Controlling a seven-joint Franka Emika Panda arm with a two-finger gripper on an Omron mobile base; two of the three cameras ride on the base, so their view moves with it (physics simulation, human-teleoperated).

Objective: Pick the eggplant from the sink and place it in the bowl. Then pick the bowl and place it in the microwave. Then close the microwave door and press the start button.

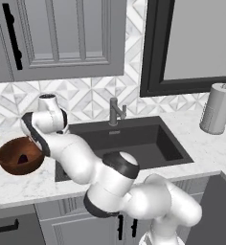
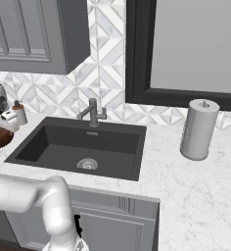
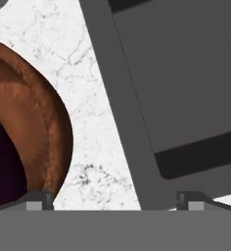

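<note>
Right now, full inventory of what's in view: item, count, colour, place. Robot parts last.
bowl: 1, reddish-brown, on the counter left of the sink
eggplant: 1, dark purple, inside the bowl
sink: 1, dark grey, set in the counter, basin bare
faucet: 1, grey metal, behind the sink
paper towel roll: 1, pale grey, upright on the counter right of the sink
counter: 1, white marble
wall cabinets: grey, black handles, upper left
gripper: 1, open, above the bowl's rim and counter
</note>
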